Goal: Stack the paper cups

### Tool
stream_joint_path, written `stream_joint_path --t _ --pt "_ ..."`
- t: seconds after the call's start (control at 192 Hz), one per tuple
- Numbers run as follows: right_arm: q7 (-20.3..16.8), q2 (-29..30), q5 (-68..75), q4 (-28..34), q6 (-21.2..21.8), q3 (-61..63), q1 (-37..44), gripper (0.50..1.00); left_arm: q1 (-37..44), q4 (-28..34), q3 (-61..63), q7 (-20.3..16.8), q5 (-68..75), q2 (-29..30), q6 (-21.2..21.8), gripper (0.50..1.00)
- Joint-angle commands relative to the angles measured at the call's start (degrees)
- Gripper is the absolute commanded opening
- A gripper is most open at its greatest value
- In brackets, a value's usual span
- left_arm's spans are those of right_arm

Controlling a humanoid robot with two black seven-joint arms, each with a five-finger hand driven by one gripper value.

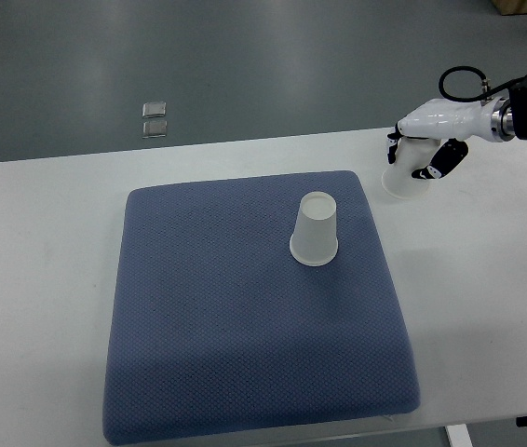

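One white paper cup stands upside down on the blue cushion, right of its middle. A second white paper cup is held upside down in the air above the white table just past the cushion's far right corner. My right hand comes in from the right edge and its fingers are closed around this second cup, thumb on its right side and fingers on its left. The cup's top is hidden under the hand. The left arm is out of view.
The white table runs under the cushion, with its near edge at the bottom right. Two small silver squares lie on the grey floor beyond the table's far edge.
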Motion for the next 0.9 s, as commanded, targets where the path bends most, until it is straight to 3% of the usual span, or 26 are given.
stream_joint_path --t 0.0,0.452,0.894 --pt "0.45 -1.62 0.08 3.03 1.88 0.01 3.27 0.633 -0.01 0.00 0.00 -0.04 0.00 0.00 0.01 1.000" --pt "1.68 -2.24 5.18 14.10 8.82 0.98 12.59 0.637 -0.01 0.00 0.00 0.04 0.00 0.00 0.01 1.000" --pt "1.07 6.20 5.09 14.37 11.90 5.55 8.98 0.639 -0.01 0.00 0.00 -0.04 0.00 0.00 0.01 1.000"
